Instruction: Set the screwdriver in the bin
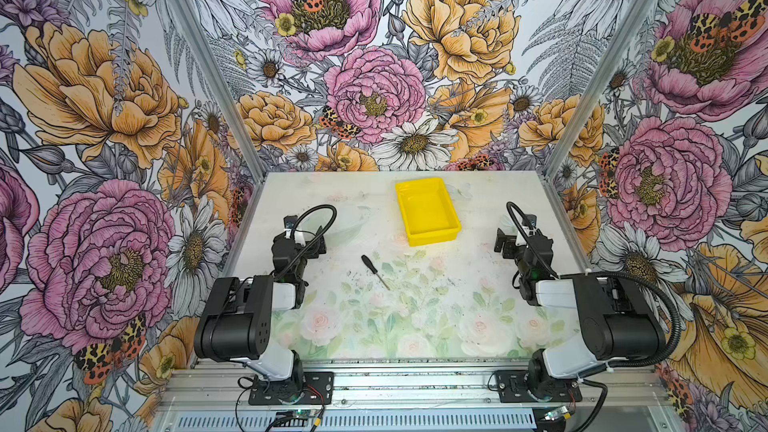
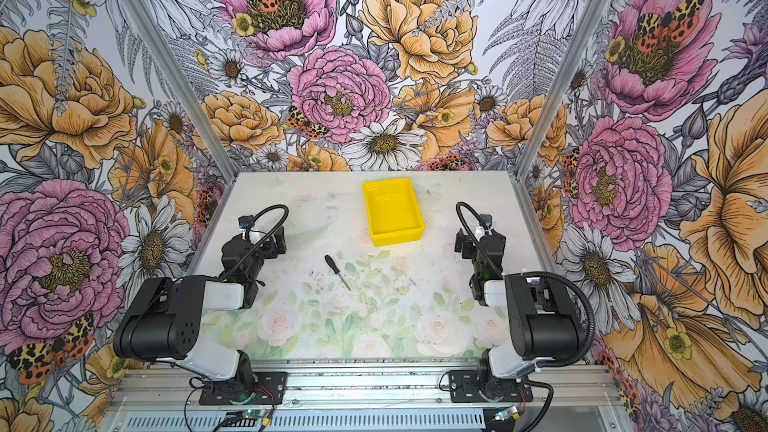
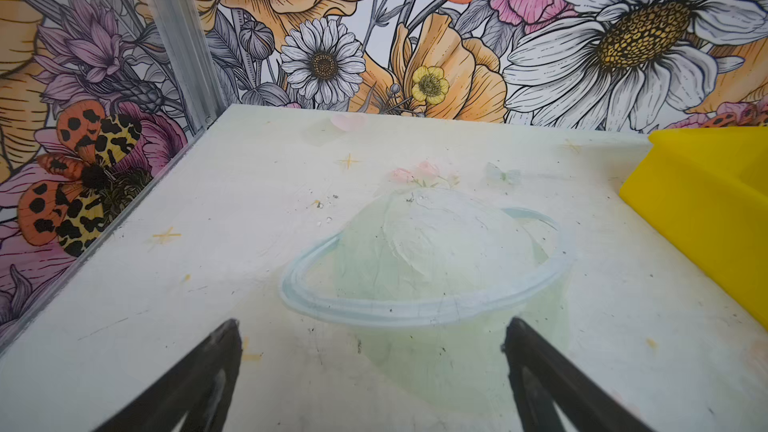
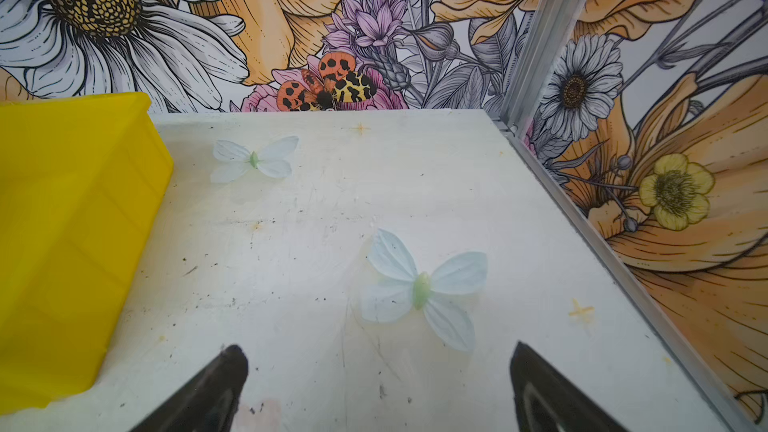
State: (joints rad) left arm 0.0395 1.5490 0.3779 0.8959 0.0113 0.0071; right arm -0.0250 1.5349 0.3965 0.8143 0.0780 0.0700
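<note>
Fingers (image 3: 208, 376) of the left gripper (image 3: 372, 326): black, matte, tapered wedges, spread wide apart, nothing clamped. Right gripper (image 4: 378, 349): same black wedge fingers (image 4: 208, 388), also spread apart, empty. Both grippers hover low over the table (image 1: 415, 326), well apart from each other.

Just ahead of the left fingertips is a faded picture of a pale green planet with a faintly bluish ring. It is printed flat on the table. The left wrist view shows the print clearly; in a top view it is only a faint outline (image 1: 345, 222).

Screwdriver (image 1: 375, 272) (image 2: 337, 271): lies flat on the table between the two arms and nearer the front edge than the bin, untouched. It has a rounded black handle toward the back-left and a thin metal shaft toward the front-right. Only the top views show it.

Bin (image 1: 434, 236): bright yellow, smooth plastic, rectangular, shallow, with raised walls and a rim. It stands toward the back, apart from the screwdriver. Its inside shows only in the top views; each wrist view catches just an outer wall and corner.

The tabletop is pale and scuffed with dark specks and a faded floral print. Pale blue butterfly prints (image 4: 422, 288) are sharp only in the right wrist view. Walls (image 1: 104, 118): bold floral pattern.
</note>
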